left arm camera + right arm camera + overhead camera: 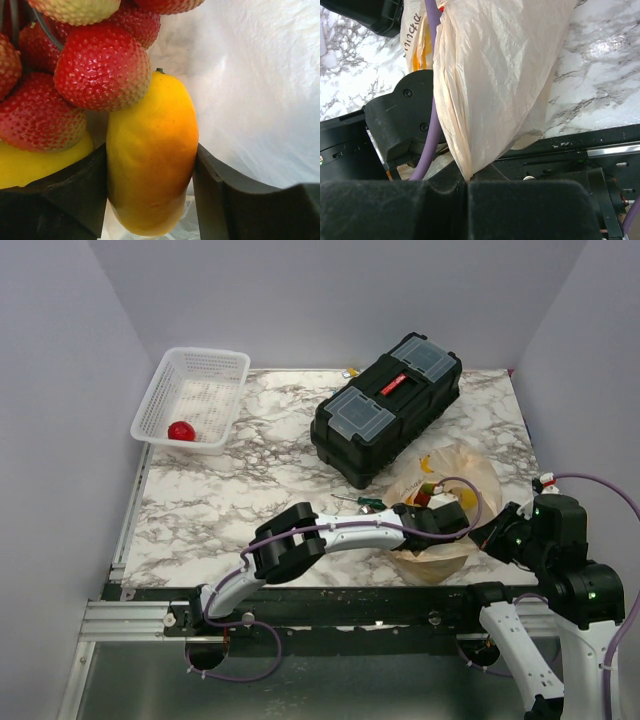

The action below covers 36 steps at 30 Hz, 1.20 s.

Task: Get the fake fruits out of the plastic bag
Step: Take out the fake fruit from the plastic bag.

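Yellow-orange fruit (152, 115) gripped in left hand (150, 160) inside plastic bag (260, 90); right hand (468, 200) pinched shut on bag edge.

Right gripper (468, 187) pinches plastic bag (495, 75)
Bag stretches toward twelve o'clock; purple cable (434, 100) at ten, marble table (600, 75) at three.

We note a robot test cell: plain walls (60, 360) box in a marble-print table (250, 490), aluminium rail (130, 618) at its edge.
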Available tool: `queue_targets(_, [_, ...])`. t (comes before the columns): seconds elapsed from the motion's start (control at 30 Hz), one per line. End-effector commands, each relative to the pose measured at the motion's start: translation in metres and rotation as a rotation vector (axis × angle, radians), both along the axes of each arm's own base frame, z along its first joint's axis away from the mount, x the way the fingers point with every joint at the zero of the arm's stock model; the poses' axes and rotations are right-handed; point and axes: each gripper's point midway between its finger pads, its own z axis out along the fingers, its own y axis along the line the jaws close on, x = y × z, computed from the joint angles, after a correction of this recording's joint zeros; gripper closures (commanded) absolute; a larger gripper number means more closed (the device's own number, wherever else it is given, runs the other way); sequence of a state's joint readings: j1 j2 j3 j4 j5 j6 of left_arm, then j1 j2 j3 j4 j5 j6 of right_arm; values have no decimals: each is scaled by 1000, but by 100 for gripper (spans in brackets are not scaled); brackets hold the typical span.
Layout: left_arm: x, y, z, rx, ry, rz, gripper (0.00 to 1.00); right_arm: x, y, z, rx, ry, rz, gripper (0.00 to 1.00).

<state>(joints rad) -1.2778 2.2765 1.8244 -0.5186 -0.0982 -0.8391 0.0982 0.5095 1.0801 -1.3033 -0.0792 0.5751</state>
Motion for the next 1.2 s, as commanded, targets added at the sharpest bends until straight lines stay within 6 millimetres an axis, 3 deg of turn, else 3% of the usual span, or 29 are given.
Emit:
queue_targets(0.0, [11,25,-21,118,-77,18,55,-1,-4,-3,-15,-4,-13,99])
queue_targets(0.17, [17,17,13,72,-147,-46,64,-2,-5,-13,-18,4,-18,99])
queue_targets(0.43, [19,9,94,-42,-230,-164,70,-2,-7,-14,-19,-7,-33,99])
queue_targets(0.5, [16,9,110,-70,-221,-196,78,-2,-7,-14,-20,-11,-35,99])
queue_targets(0.9, [-4,18,205,-287,-156,-363,89,1,-11,-16,-32,-34,-55,99])
queue_targets(1.17, [-18,33,248,-366,-162,-448,93,0,-13,-16,-31,-48,-69,99])
